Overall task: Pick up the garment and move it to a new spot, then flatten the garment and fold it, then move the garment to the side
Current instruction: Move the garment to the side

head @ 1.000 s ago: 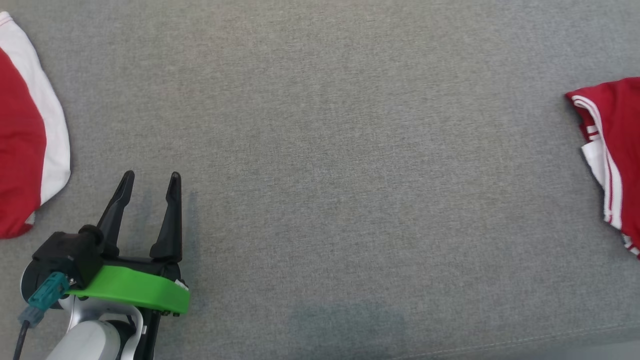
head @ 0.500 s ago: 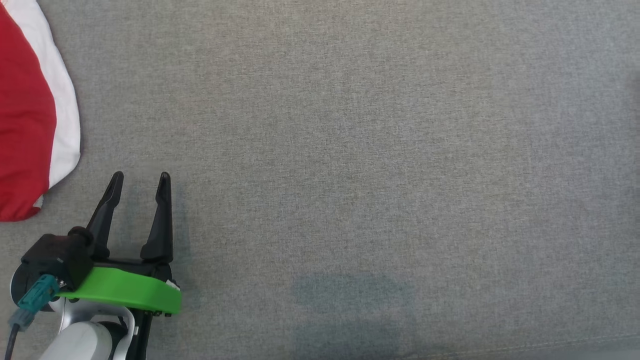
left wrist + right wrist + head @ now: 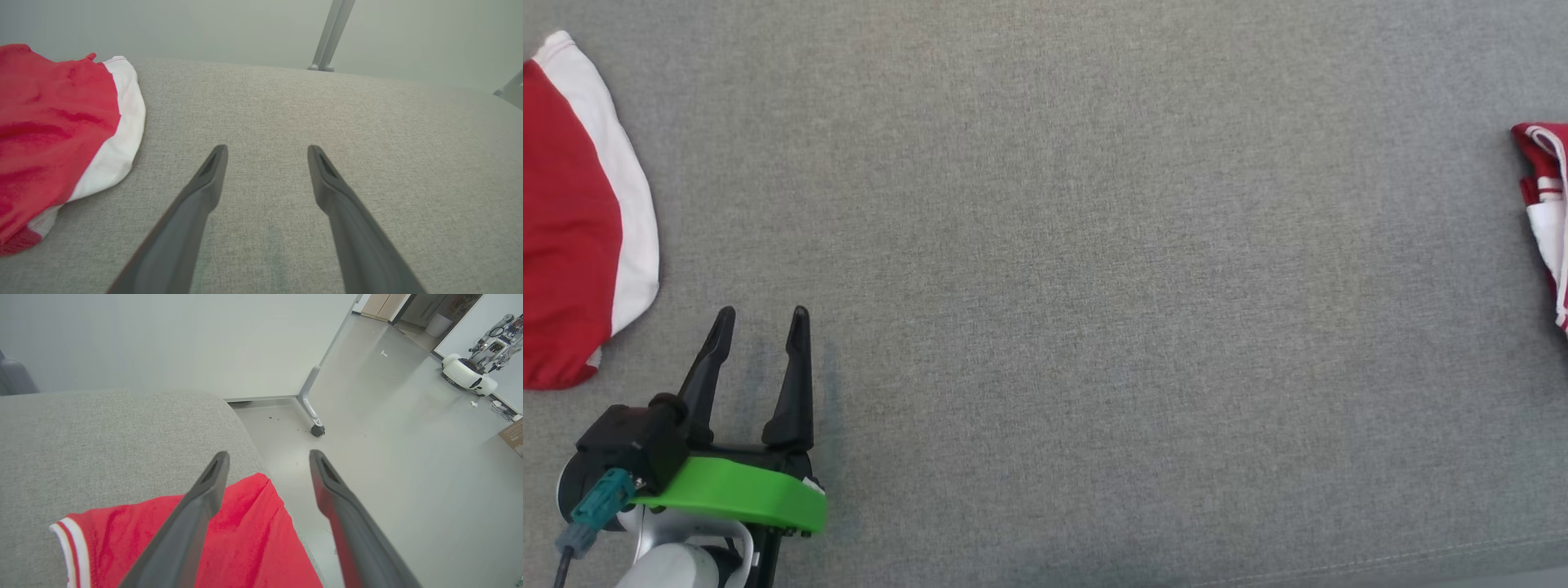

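Right gripper (image 3: pixel 268 454): my jaws wide, holding nothing; red garment (image 3: pixel 245 539) lies beneath them at the cushion (image 3: pixel 102 437) edge. Left gripper (image 3: pixel 267 149): jaws wide, empty; red-white cloth (image 3: pixel 53 122) left of my left finger.

Overhead head camera; low, oblique wrist cameras

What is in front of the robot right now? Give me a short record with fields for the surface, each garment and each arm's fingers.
surface: grey woven fabric cushion
left edge: red garment with a broad white band, lying loose
right edge: red garment with thin white stripes, at the cushion's edge
left fingers: spread, empty, beside the banded garment but apart from it
right fingers: spread, nothing between them, over the striped garment
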Robot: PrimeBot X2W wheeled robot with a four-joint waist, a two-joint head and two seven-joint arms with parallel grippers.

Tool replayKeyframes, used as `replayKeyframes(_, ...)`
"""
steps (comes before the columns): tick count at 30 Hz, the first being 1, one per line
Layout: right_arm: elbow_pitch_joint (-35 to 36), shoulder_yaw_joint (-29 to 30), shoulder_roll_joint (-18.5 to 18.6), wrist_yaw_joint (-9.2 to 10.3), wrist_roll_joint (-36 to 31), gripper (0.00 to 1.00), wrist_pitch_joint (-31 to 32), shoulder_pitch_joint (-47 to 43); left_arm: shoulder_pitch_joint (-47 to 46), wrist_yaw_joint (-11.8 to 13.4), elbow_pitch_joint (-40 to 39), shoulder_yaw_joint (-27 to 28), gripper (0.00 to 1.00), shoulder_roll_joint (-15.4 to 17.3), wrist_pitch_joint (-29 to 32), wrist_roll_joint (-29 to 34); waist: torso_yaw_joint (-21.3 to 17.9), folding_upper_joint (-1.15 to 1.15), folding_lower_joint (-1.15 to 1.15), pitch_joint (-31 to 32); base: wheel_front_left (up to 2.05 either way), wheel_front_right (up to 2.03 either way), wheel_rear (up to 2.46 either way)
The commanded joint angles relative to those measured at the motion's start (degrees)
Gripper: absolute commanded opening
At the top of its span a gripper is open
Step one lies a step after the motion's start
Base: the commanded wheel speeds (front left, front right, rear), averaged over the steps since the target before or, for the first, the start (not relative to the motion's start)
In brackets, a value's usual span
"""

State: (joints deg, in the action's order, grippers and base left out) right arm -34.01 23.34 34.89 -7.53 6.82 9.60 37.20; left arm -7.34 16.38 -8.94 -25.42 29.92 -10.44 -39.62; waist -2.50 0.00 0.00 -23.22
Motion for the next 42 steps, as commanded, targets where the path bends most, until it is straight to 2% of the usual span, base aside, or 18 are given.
replayKeyframes(1, 1.31, -0.84, -0.05, 0.08, 1.53, 1.00, -1.92, -2.40, 0.87, -0.23, 0.93, 0.04, 1.00, -0.01, -0.69, 0.19, -0.06, 0.00, 0.00, 4.76, 0.00, 0.00, 0.00)
replayKeyframes(4, 6.21, -3.24, 0.79, 0.08, 3.89, 1.00, -5.47, -6.47, 2.07, -0.96, 2.87, -0.37, 1.00, -1.29, -1.40, -0.97, 0.98, 0.00, 0.00, 8.54, 0.00, 0.00, 0.00)
replayKeyframes(11, 18.47, -8.26, -1.93, 0.08, 9.05, 1.00, -10.19, -18.80, 3.71, -3.79, 8.57, -1.13, 1.00, -2.07, -2.67, -2.38, 4.05, 0.00, 0.00, 15.44, 0.00, 0.00, 0.00)
replayKeyframes(17, 28.23, -11.41, -8.82, 0.09, 8.33, 1.00, -12.29, -29.96, 5.39, -4.48, 13.98, 0.79, 1.00, -3.11, -3.86, -3.45, 7.96, 0.00, 0.00, 19.70, 0.00, 0.00, 0.00)
replayKeyframes(20, 30.80, -12.41, -12.52, 0.09, 6.66, 1.00, -13.87, -34.21, 6.17, -5.03, 15.84, 1.77, 1.00, -3.70, -4.38, -3.45, 9.95, 0.00, 0.00, 20.81, 0.00, 0.00, 0.00)
replayKeyframes(24, 31.17, -13.83, -17.70, 0.08, 4.63, 1.00, -16.34, -40.35, 7.57, -6.49, 18.23, 1.62, 1.00, -4.70, -4.61, -2.36, 12.63, 0.00, 0.00, 23.68, 0.00, 0.00, 0.00)
replayKeyframes(32, 28.10, -13.96, -26.79, 0.08, 0.27, 1.00, -21.83, -46.76, 9.69, -9.23, 21.40, 5.08, 1.00, -6.40, -4.78, -0.43, 14.76, 0.00, 0.00, 25.59, 0.00, 0.00, 0.00)
replayKeyframes(37, 25.20, -12.81, -29.37, 0.08, -2.31, 1.00, -23.68, -47.82, 10.95, -11.81, 21.86, 8.72, 1.00, -7.47, -4.78, 2.46, 14.41, 0.00, 0.00, 25.79, 0.00, 0.00, 0.00)
replayKeyframes(42, 24.25, -9.91, -31.07, 0.08, -3.98, 1.00, -24.76, -46.87, 12.41, -14.55, 22.15, 12.38, 1.00, -9.40, -4.75, 5.12, 12.38, 0.00, 0.00, 25.53, 0.00, 0.00, 0.00)
